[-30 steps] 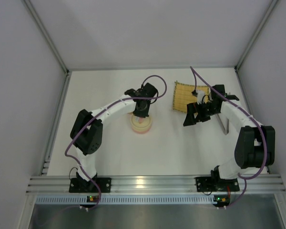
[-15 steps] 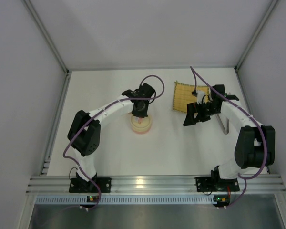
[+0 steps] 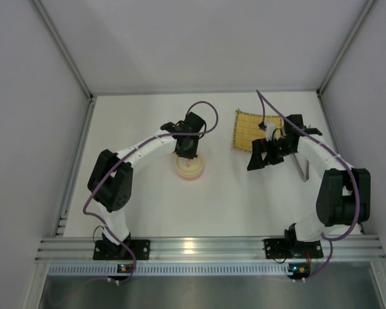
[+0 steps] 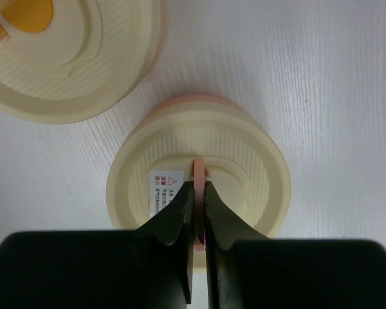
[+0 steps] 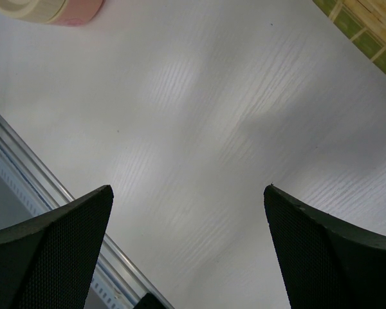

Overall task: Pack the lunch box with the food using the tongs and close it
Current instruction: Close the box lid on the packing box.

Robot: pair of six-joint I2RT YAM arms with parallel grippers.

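**Over the lunch box, beside the mat**

At table centre: left gripper (image 3: pixel 187 152) right above the lunch box (image 3: pixel 190 170), round, cream, pink along the near rim, far part hidden under the wrist. Touching or just clear of it, hard to tell from up here. To the right: right gripper (image 3: pixel 261 158) just off the near edge of the yellow bamboo mat (image 3: pixel 249 127), fingers spread wide. Further right on the white table (image 3: pixel 148 206), partly under that arm: slim grey tongs (image 3: pixel 302 168). Looped over both arms: purple cables (image 3: pixel 206 106).

Table (image 3: pixel 148 206): bowls (image 3: pixel 192 170), mat (image 3: pixel 251 129), prob. tongs (image 3: pixel 302 168)
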